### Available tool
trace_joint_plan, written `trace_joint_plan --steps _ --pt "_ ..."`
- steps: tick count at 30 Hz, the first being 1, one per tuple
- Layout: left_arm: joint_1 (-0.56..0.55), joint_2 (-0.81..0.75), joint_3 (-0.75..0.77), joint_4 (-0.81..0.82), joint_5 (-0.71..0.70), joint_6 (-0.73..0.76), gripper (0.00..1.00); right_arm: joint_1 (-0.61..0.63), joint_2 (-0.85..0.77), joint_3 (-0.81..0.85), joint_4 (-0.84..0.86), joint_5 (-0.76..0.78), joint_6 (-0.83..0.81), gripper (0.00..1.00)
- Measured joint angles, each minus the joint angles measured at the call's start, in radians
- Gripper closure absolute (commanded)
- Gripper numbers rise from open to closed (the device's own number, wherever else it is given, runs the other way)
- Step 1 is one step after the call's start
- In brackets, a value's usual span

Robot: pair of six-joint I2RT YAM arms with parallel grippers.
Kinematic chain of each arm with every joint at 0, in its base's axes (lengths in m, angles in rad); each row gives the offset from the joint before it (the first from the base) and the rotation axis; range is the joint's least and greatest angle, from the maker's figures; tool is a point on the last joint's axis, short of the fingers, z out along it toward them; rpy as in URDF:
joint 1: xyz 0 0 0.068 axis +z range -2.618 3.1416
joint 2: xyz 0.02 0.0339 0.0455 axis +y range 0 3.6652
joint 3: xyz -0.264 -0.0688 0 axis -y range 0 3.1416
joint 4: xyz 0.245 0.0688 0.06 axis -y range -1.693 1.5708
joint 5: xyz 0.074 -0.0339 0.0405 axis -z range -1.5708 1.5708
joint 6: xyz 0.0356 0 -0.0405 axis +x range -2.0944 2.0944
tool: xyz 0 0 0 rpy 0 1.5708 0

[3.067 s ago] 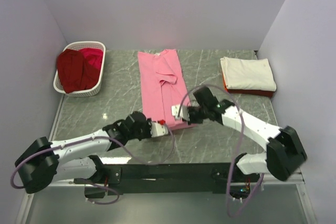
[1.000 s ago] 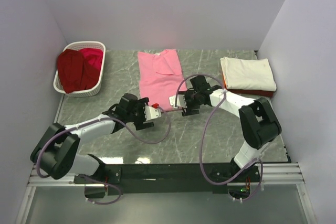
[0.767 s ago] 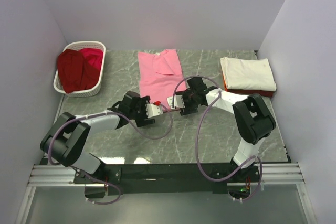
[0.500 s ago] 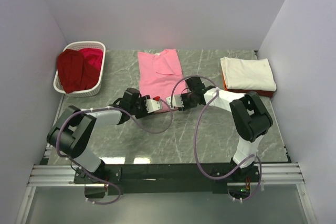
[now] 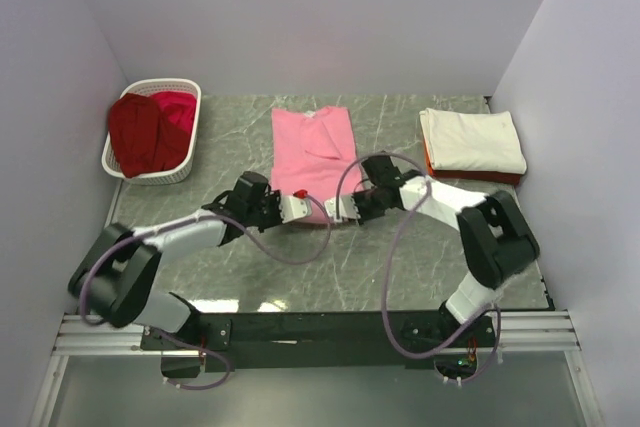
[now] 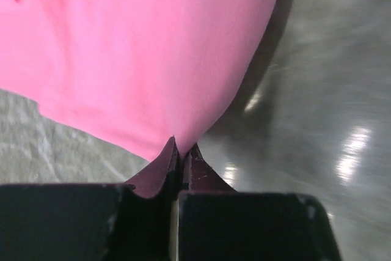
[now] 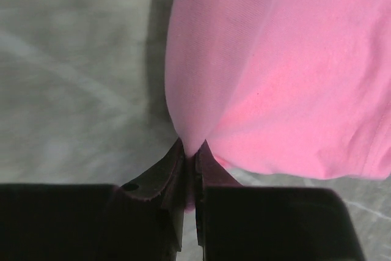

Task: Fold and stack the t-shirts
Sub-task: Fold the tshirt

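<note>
The pink t-shirt (image 5: 312, 152) lies folded in half in the middle of the table, collar on top. My left gripper (image 5: 296, 206) is shut on its near left corner (image 6: 177, 142). My right gripper (image 5: 345, 208) is shut on its near right corner (image 7: 194, 145). Both hold the near edge just above the table. A cream-white folded t-shirt (image 5: 470, 140) lies on an orange-red one (image 5: 429, 162) at the right. Dark red (image 5: 135, 134) and crimson (image 5: 176, 115) shirts sit in the basket.
A white slatted basket (image 5: 152, 174) stands at the back left corner. Purple cables loop from both arms over the grey marbled table (image 5: 390, 247). Walls close in the left, back and right sides.
Both grippers carried the pink shirt's near edge up toward the collar, folding it in half, then drew the shirt a little toward the near side and right.
</note>
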Motion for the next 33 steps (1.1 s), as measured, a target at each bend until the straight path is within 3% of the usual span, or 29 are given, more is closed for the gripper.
trace_joint_plan --steps 9,15,19,26,33 --pt "-0.291 -0.303 -0.069 -0.268 0.143 -0.157 0.99 0.041 -0.443 -0.248 -0.36 -0.088 0.0 1.0" --pt "-0.319 -0.347 -0.074 -0.333 0.158 -0.19 1.0 0.045 -0.584 -0.237 -0.404 -0.072 0.147 1.0" --pt "-0.269 -0.296 -0.034 -0.333 0.141 -0.168 0.99 0.009 -0.447 -0.061 -0.4 -0.033 0.24 1.0" --pt "-0.014 -0.094 0.153 -0.23 0.17 -0.148 0.99 -0.09 -0.097 0.336 -0.371 0.006 0.352 1.0" --pt "0.163 0.166 0.384 -0.108 0.204 -0.168 0.99 -0.15 0.228 0.718 -0.38 0.035 0.448 1.0"
